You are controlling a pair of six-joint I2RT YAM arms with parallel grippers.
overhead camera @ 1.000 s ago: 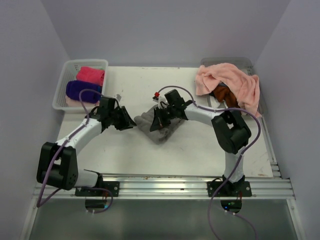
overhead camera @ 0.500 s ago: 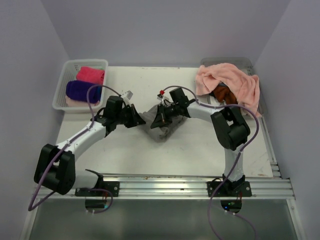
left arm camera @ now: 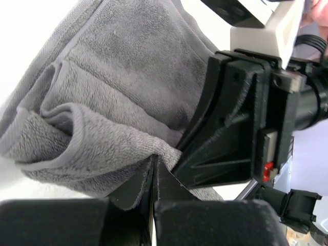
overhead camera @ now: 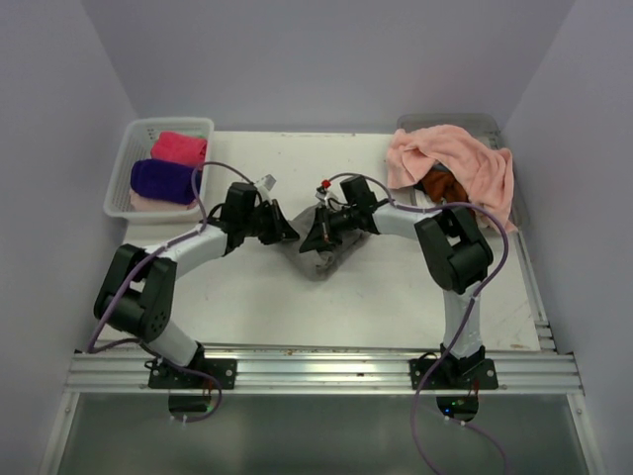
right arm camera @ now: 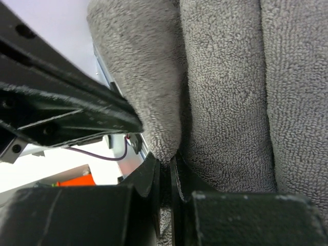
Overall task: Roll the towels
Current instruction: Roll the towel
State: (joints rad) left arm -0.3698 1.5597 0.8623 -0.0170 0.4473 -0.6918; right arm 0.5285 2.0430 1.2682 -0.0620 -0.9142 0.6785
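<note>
Since my left tool (overhead camera: 289,232) and right tool (overhead camera: 310,237) each pinch the grey towel (overhead camera: 320,263) on the table (overhead camera: 297,302), nearly touching, I should let go with the right one and keep hold with the left to roll it.

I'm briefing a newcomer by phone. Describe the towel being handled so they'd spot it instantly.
Centred on the white table, the left gripper and right gripper meet on a crumpled grey towel. It alone is grey; the purple towel and salmon pink towel sit at the far corners.
</note>
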